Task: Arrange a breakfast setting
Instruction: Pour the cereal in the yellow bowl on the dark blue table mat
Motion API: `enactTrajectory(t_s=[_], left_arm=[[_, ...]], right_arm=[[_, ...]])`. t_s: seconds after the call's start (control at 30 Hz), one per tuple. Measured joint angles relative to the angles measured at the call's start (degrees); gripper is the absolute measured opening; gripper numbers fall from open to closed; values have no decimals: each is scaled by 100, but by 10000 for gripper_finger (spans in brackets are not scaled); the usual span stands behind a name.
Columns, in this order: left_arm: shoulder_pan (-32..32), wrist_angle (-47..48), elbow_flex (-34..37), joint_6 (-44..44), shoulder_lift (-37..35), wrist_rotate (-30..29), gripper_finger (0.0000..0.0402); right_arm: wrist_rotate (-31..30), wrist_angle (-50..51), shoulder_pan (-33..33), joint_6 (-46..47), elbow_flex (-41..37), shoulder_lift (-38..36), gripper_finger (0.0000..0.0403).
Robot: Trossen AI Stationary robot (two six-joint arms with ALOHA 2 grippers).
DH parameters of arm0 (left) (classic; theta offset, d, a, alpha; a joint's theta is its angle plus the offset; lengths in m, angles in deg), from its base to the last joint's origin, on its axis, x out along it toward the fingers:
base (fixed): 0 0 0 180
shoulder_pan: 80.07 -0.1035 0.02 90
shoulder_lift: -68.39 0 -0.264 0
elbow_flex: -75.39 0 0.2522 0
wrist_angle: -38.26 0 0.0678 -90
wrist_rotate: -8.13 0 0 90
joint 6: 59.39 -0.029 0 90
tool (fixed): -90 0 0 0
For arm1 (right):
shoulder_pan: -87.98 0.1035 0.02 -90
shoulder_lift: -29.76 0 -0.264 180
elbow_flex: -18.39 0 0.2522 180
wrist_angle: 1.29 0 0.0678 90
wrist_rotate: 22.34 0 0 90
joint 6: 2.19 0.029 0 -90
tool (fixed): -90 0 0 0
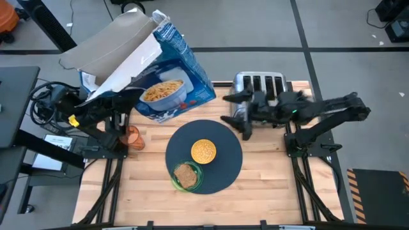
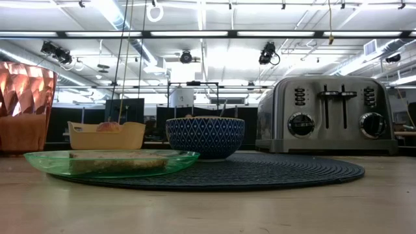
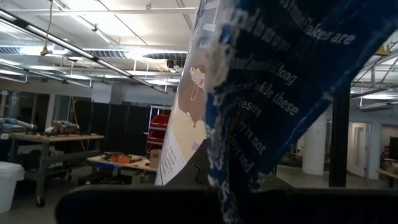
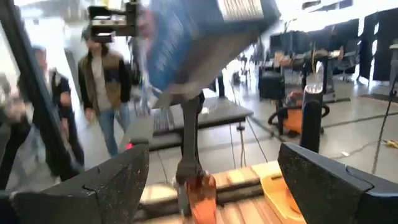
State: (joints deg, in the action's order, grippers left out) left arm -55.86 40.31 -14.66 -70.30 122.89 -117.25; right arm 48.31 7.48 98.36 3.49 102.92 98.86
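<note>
The table (image 1: 255, 191) carries a round dark mat (image 1: 220, 137) near its middle, and that mat is where the setting is gathering. On the mat sit the bowl (image 1: 204, 151), filled with cereal, and, toward the front edge, the green plate (image 1: 186, 176) with a slice of toast (image 1: 186, 174) on it, the plate's rim hanging just over the mat's front-left rim. The low view shows the bowl's patterned blue outside. An orange tumbler (image 1: 132, 136) stands on bare wood near the left edge, well apart from the mat. The toaster (image 1: 259, 84) stands at the back edge, right of centre.

Above the back-left part of the table the left gripper (image 1: 112, 102) is clenched on a large blue cereal box (image 1: 172, 70); the box is raised and tilted, its long axis slanting from back-left toward the mat, its opened flaps up and away from the bowl.

The right gripper (image 1: 233, 108) hangs with fingers spread and grasping nothing, just in front of the toaster and beside the mat's back-right rim. Its wrist view looks leftward across the table toward the box and the tumbler.

The tumbler probably still has to join the setting. It lies on the far side of the mat from the released right fingers, and much nearer the left arm, which is occupied with the box.
</note>
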Motion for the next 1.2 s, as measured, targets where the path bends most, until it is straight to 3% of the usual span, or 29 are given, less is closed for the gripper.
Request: enactTrajectory(t_s=[0.17,0.33,0.67,0.97,1.2], left_arm=[[0,-55,0,4,4,11,5],[0,-64,0,15,9,13,5],[2,-92,-7,175,115,317,4],[-4,-32,-4,270,220,302,4],[-4,-178,-9,277,287,313,4]], right_arm=[[751,-3375,-391,379,-1012,760,381],[1283,-4981,-645,532,-919,1615,398],[1923,-5744,-868,528,-173,2444,399],[2372,-5885,-871,501,135,2537,400],[2392,-6153,-871,469,147,2541,400]])
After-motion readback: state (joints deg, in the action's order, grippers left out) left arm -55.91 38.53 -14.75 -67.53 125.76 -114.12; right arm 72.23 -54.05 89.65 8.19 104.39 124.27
